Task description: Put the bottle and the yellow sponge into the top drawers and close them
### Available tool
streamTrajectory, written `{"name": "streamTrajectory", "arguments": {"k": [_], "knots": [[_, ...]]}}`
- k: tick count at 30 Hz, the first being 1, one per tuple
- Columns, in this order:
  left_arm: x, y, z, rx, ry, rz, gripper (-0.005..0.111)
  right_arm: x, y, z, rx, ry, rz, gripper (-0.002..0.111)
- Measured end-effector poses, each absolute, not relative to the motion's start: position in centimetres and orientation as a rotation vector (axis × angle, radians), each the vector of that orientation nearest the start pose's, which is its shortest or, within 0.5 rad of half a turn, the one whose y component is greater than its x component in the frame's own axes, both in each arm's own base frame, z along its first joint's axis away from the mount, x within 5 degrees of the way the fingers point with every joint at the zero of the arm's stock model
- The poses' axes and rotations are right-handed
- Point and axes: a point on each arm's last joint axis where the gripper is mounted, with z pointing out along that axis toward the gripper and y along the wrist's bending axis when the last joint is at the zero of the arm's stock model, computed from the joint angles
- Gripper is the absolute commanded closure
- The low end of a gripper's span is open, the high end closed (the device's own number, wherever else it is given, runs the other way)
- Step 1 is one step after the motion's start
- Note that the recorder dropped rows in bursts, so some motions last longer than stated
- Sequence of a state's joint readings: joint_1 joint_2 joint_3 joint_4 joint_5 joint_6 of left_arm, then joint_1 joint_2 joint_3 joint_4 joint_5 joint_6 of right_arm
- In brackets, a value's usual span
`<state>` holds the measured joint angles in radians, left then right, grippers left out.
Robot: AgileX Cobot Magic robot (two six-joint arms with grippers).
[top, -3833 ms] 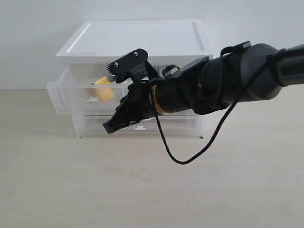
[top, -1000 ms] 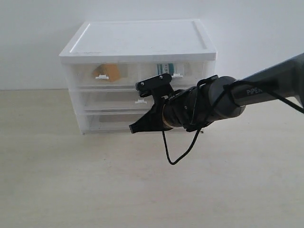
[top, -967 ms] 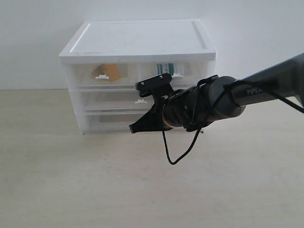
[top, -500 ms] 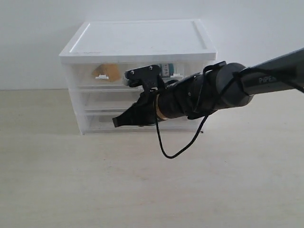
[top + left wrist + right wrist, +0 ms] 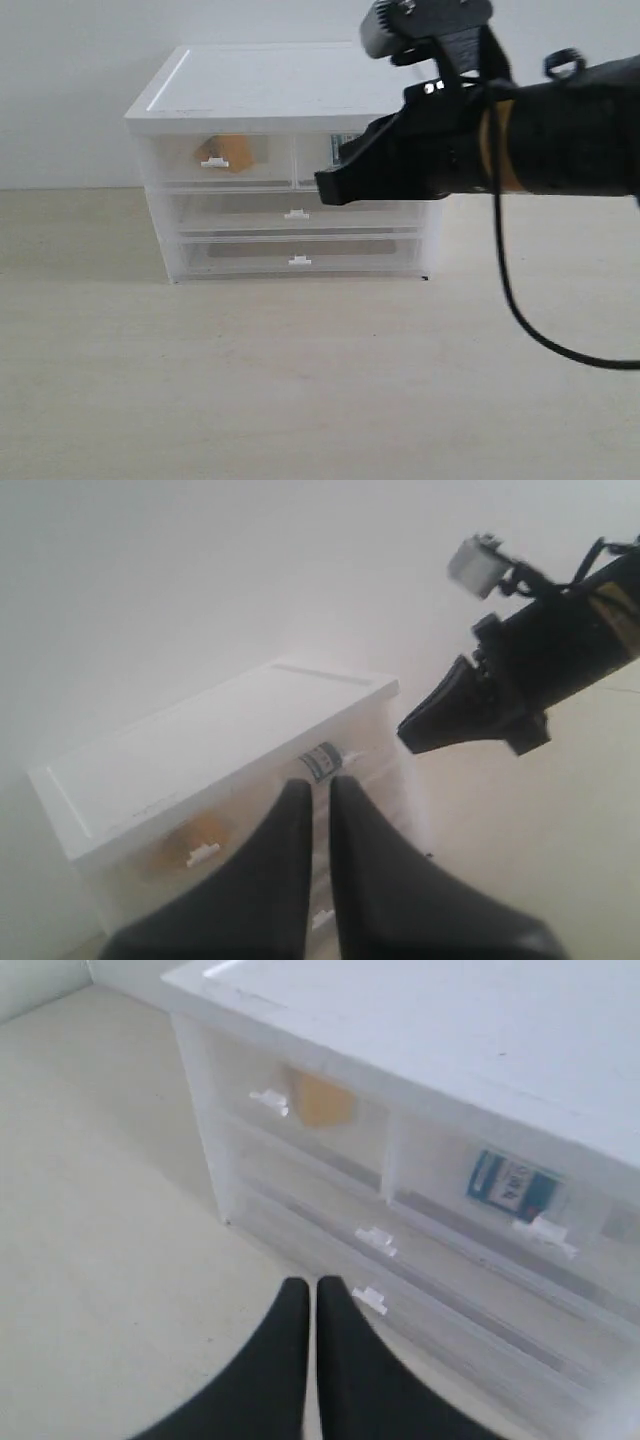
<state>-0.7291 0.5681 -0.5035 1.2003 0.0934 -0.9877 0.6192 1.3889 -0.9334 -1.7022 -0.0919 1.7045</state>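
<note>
Hanging in front of the white-topped translucent plastic cabinet point(image 5: 290, 85), the black right gripper point(image 5: 328, 188) had its two fingers pressed together with nothing between them. In the exterior view it hid part of the right-hand top drawer. The black left gripper point(image 5: 318, 788) was likewise closed and empty, well apart from the cabinet. Both half-width translucent top drawers point(image 5: 240, 1078) sat pushed in, fronts flush with the frame. The small yellow-orange foam sponge point(image 5: 233, 152) lay inside the one on the exterior view's left, behind its white handle tab point(image 5: 214, 163). The small white bottle with the teal-blue label point(image 5: 511, 1185) lay inside the other. The two full-width drawers point(image 5: 297, 213) below were shut too.
</note>
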Motion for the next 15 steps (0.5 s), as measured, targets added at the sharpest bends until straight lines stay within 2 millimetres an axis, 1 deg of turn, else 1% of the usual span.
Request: {"name": "streamTrajectory", "arguments": {"k": [3,4,5,7,11,15], "knots": [[9.7,-7.7,33.4,0.643,1.455,-0.366,0.103,22.5,16.9,32.0,-0.636,1.812,0.497,0.108],[9.7,-7.7,33.5,0.640,1.455,-0.378,0.103,21.7,16.3,32.2,-0.631,1.799,0.501,0.108],[9.6,-7.9,33.5,0.637,1.450,-0.410,0.103,20.0,15.1,33.2,-0.610,1.754,0.512,0.108],[9.4,-8.1,33.6,0.644,1.437,-0.451,0.103,18.2,13.8,34.0,-0.594,1.704,0.519,0.108],[9.1,-8.4,33.8,0.646,1.422,-0.514,0.103,14.8,11.3,35.1,-0.548,1.613,0.551,0.108],[8.8,-8.2,34.0,0.617,1.417,-0.552,0.103,11.0,8.6,35.9,-0.493,1.493,0.582,0.108]]}}
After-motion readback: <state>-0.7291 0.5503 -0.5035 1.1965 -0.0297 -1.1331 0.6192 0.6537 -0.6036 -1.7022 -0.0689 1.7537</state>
